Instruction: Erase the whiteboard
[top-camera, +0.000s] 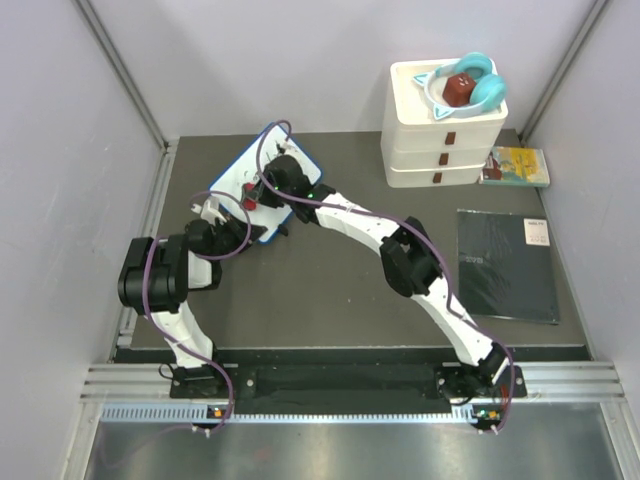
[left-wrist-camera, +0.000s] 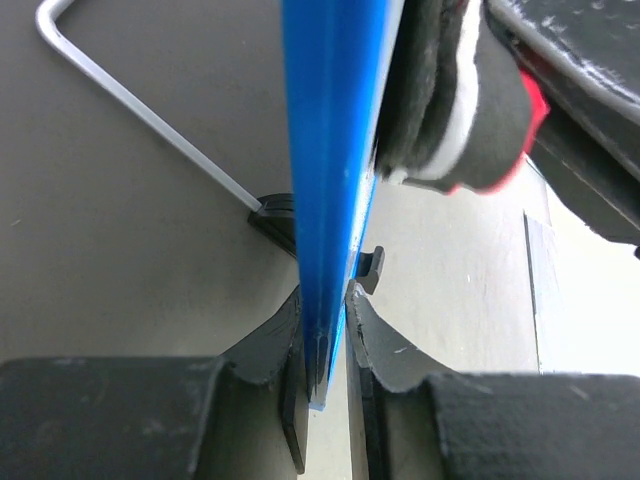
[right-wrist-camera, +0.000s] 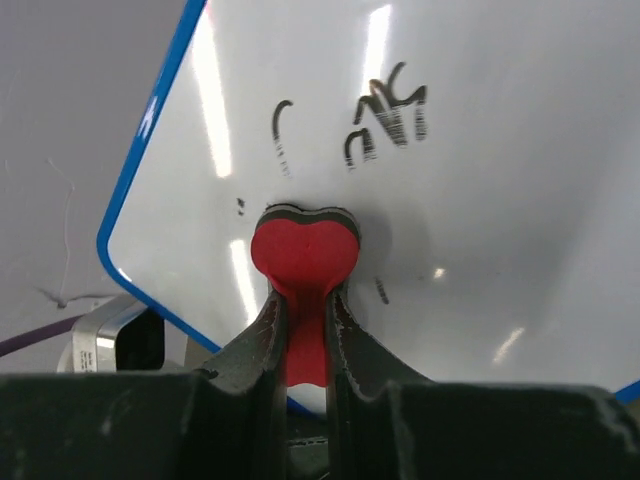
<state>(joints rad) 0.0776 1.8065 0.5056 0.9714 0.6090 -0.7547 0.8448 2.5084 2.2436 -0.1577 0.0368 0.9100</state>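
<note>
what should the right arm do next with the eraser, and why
Probably slide the red eraser up the whiteboard toward the black scribbles. The right gripper is shut on the eraser, pressed against the board just below those marks, which are not yet wiped. The left gripper clamps the blue frame, so the board looks steadied.

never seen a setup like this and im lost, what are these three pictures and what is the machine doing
These are two robot arms bolted at a table's near edge. One picture looks down from above; the other two come from cameras on each wrist. The left tool is shut on the blue edge of the whiteboard, steadying it. The right tool is shut on a red heart-shaped eraser pressed to the board, where black scribbles remain. Also on the table: white stacked drawers with teal headphones on top, a yellow booklet and a black pad.
</note>
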